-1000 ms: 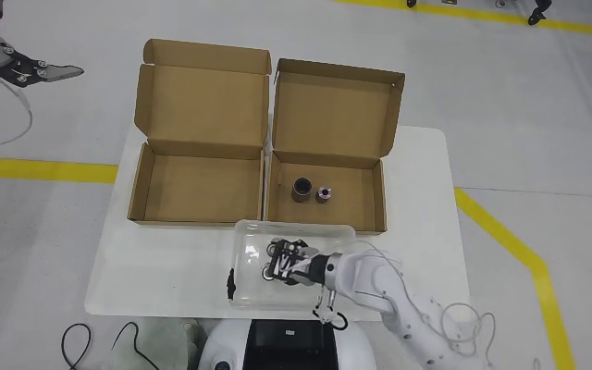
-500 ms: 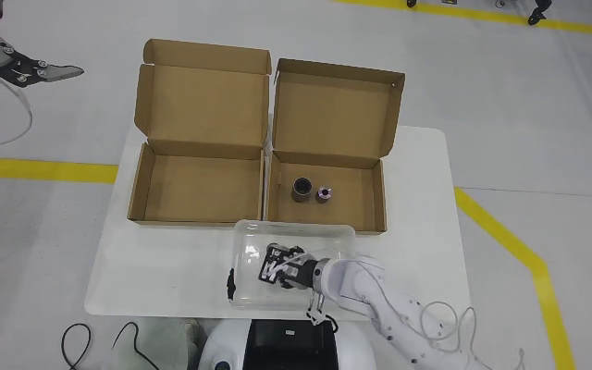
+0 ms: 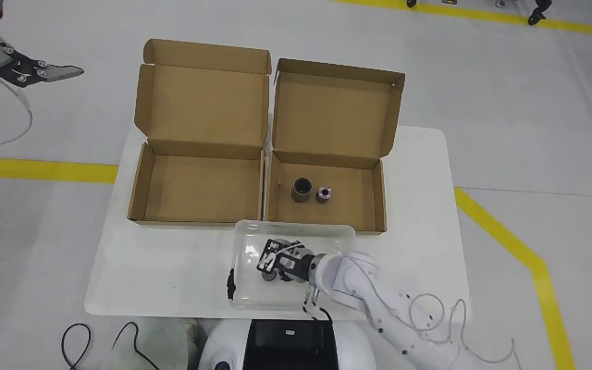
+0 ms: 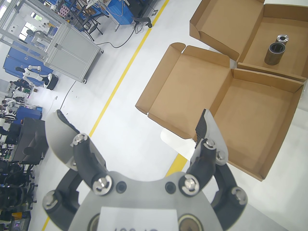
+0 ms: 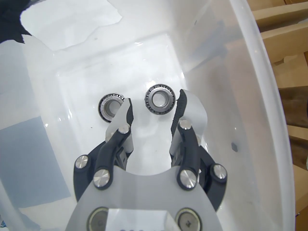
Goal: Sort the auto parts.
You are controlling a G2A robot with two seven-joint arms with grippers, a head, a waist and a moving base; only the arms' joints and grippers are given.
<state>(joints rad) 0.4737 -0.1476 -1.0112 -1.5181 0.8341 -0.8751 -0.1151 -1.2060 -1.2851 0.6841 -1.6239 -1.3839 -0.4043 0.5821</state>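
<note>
Count in clear bin (image 3: 294,225) on desk (image 3: 416,176): two bearings. Right claw (image 5: 156,100) is open inside it, with first bearing (image 5: 159,102) between its fingertips, unclamped. Second bearing (image 5: 108,106) lies just outside one finger. Cardboard boxes: two. Right box (image 3: 356,199) holds two parts, dark sleeve (image 3: 302,190) and metal collar (image 3: 323,194). Left claw (image 4: 131,115) is open over floor.

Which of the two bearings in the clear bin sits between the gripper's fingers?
The fully visible bearing, framed by the open right gripper. The second bearing lies outside the gap, partly hidden behind one finger.
</note>
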